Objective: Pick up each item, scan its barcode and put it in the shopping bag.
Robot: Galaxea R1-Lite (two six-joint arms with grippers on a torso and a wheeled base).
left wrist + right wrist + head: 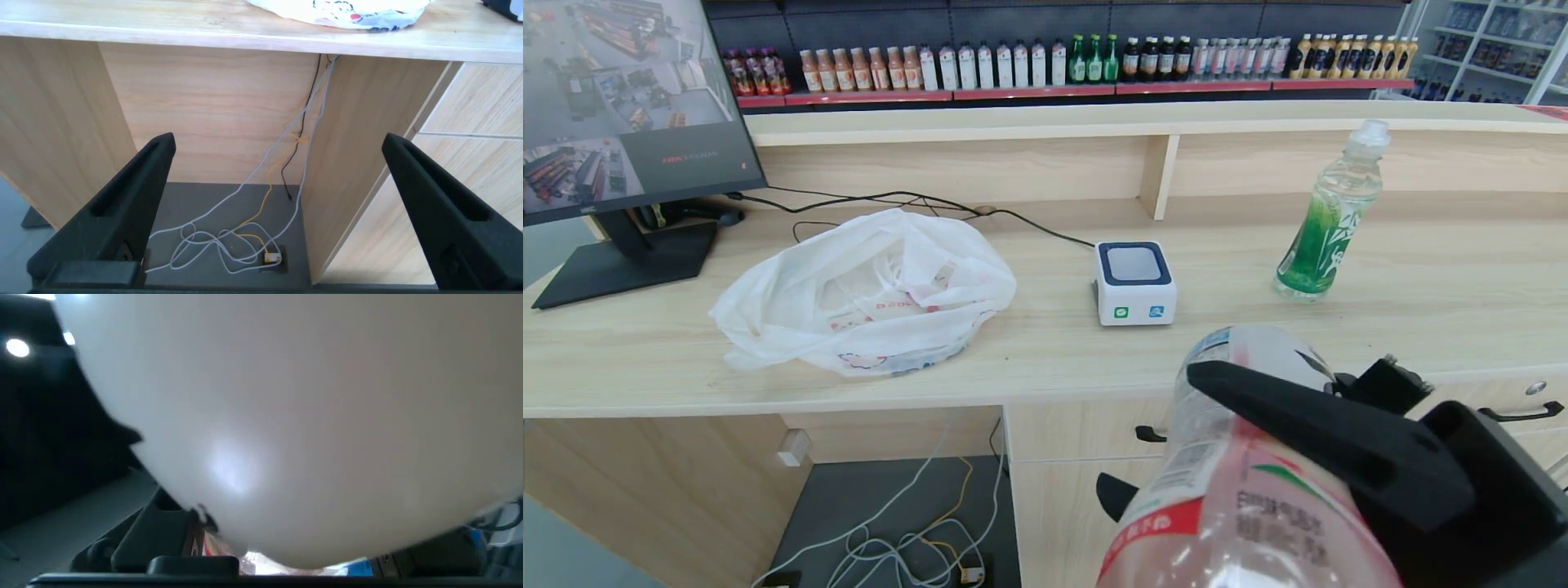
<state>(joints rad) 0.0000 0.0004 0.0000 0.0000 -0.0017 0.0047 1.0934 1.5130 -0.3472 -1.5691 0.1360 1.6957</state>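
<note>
Bottle [1241,506], red-labelled, sits pinched in the right gripper [1152,433] before the counter [1045,351], near the scanner [1134,282]. Left gripper [278,140] hangs spread wide, lower than the counter where the bag [866,294] lies.

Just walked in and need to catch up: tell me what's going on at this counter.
The right pincer is shut on a clear red-labelled bottle, held at the counter's front edge, short of the white scanner. A green bottle stands upright right of the scanner; the white shopping bag lies open on its left. The left pincer hangs open, low, facing the space under the counter.
</note>
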